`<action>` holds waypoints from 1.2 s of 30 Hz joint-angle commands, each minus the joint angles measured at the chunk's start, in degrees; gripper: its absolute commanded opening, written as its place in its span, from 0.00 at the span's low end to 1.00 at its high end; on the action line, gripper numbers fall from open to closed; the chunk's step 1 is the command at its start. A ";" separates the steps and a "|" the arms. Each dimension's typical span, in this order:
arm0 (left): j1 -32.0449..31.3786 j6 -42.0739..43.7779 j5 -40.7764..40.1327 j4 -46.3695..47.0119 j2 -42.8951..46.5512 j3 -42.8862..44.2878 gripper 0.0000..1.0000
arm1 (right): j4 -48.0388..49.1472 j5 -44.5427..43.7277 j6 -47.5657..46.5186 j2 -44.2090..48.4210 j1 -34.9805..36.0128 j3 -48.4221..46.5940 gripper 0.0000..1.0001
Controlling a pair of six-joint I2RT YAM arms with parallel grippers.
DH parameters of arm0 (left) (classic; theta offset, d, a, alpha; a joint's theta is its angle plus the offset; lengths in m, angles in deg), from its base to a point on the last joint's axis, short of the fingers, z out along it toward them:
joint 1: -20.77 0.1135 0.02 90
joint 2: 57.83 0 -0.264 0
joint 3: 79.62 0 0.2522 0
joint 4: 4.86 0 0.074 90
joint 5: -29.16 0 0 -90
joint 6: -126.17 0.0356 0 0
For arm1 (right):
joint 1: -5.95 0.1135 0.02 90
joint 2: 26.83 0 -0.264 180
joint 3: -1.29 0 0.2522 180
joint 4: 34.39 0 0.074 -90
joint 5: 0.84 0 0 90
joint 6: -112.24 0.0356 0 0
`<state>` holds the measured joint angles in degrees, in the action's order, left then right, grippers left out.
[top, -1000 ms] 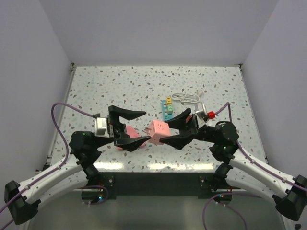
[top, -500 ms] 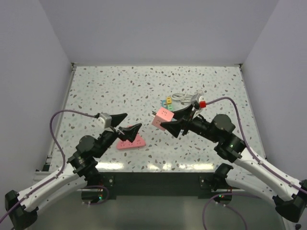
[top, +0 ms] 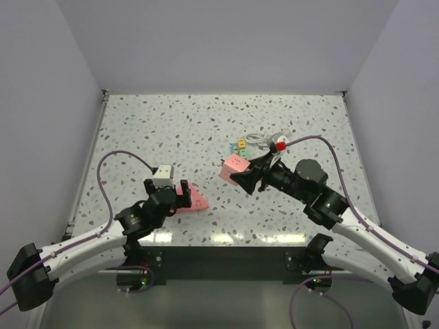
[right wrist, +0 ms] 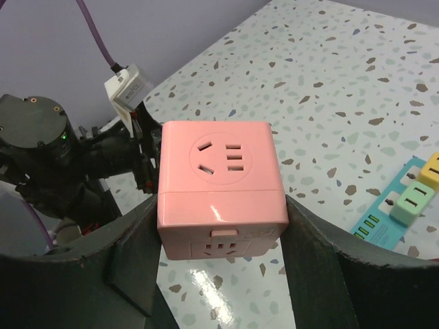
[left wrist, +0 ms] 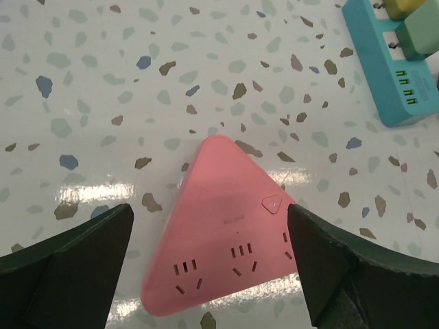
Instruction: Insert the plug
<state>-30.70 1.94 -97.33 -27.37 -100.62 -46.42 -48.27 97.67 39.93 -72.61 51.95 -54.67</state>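
Observation:
A pink cube plug adapter is held above the table by my right gripper, which is shut on its two sides; the right wrist view shows the cube close up with sockets on its faces. A pink triangular power strip lies flat on the table at the near left. My left gripper is open, its jaws standing either side of the strip without touching it. The strip's sockets face up.
A teal power strip with yellow and green plugs lies behind the cube, also in the left wrist view. A coiled white cable lies behind it. Walls enclose the table on three sides.
My left gripper has lowered over the triangular strip and kept its jaws wide open. My right gripper has carried the cube a little further back and right, away from the strip.

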 commanded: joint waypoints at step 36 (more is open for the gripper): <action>-14.98 -18.77 6.43 13.56 -14.51 -1.96 1.00 | -7.25 -5.87 -2.66 -2.56 -0.21 -5.70 0.00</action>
<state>-44.36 -15.88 -91.69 -23.37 -112.75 -50.99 -54.11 94.90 38.57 -74.45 51.95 -56.40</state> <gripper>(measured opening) 0.997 0.645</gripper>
